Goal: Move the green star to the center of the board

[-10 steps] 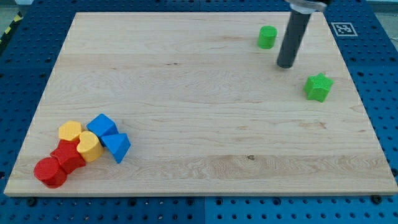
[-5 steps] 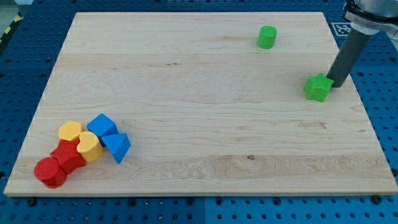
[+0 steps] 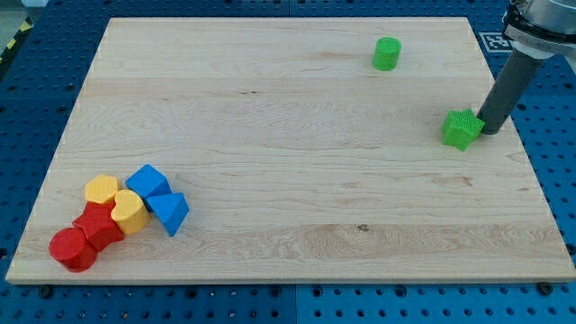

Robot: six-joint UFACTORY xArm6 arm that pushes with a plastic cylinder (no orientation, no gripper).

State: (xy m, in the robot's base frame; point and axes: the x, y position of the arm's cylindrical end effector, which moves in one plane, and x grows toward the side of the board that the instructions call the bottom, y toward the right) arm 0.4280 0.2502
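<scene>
The green star (image 3: pixel 462 130) lies on the wooden board (image 3: pixel 288 144) near its right edge, well right of the board's middle. My tip (image 3: pixel 491 129) stands just right of the star, touching or nearly touching its right side. The dark rod rises from there toward the view's top right.
A green cylinder (image 3: pixel 387 54) stands near the top edge, up and left of the star. At the bottom left sits a cluster: two blue blocks (image 3: pixel 147 183) (image 3: pixel 168 212), two yellow blocks (image 3: pixel 102 190) (image 3: pixel 130 212) and two red blocks (image 3: pixel 98 226) (image 3: pixel 72 249).
My tip swung from between the green cylinder and the star, round to the star's right side. The star has shifted only slightly, down and a touch right.
</scene>
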